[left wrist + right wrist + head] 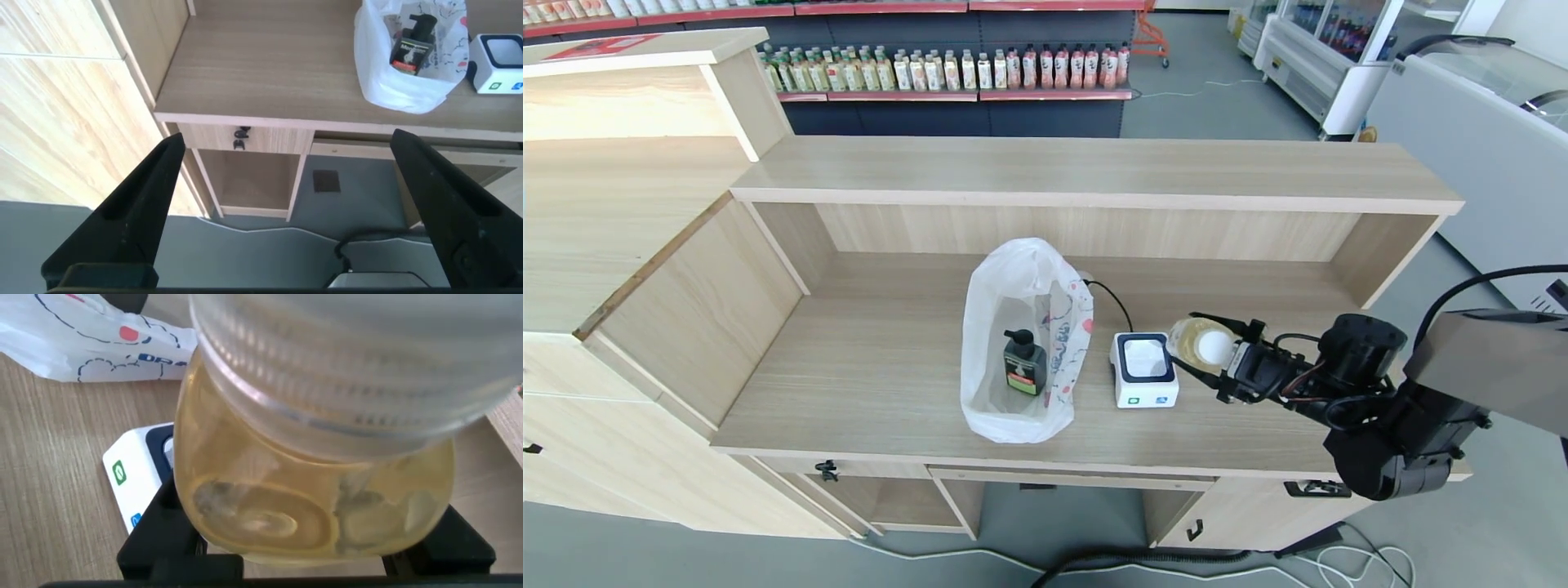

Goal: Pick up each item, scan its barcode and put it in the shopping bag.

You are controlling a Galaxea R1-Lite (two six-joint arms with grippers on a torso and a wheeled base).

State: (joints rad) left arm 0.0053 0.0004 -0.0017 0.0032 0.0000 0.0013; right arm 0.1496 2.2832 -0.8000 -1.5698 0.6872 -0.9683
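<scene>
while the jar [1199,343] hangs sideways in the right gripper [1186,340], pinched betw. both fingers w/ its pale lid toward the wrist, it sits just over the counter [882,367] at the 3 o'clock edge of the scanner [1143,369] (head view). main risk, imo: smooth round body + sloshing yellowish liquid, so it could twist or slide out of the grip if swung fast. barcode can't be made out, so the label may face away from the scanner window = no read. a low pass could clip the scanner or snag its cable [1111,298] at 12 o'clock. the shopping bag [992,294], at the scanner's 9 o'clock, is soft w/ a slumping mouth, and a black pump bottle [1023,363] stands inside; a clumsy drop could tip it or fold the rim shut. left gripper [290,140] is spread wide, holding nothing, off the counter's front edge near 7 o'clock. counter is pale wood grain w/ a raised back ledge. behind: drink shelves [947,69] at 12, freezers [1462,90] at 2, grey floor.
</scene>
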